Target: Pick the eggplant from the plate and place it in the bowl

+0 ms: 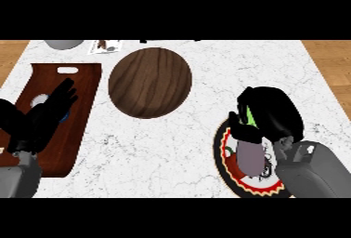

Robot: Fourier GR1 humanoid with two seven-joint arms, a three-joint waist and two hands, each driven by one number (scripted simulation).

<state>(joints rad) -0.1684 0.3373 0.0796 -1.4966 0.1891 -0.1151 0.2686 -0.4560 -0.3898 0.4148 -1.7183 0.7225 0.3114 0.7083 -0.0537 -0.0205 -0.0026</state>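
Observation:
A purple eggplant (251, 156) with a green stem lies on the patterned plate (225, 160) at the lower right. My right hand (273, 116) arches over its stem end, with fingers and thumb curled around it. The wooden bowl (150, 82) sits upper centre, left of and beyond the plate, with nothing in it. My left hand (48, 111) rests open over a dark wooden board at the left, fingers up.
A dark wooden cutting board (68, 107) with a handle slot lies along the left side. A grey object (64, 44) and a small card (105, 46) sit at the far edge. White marble counter (171, 153) separates plate and bowl.

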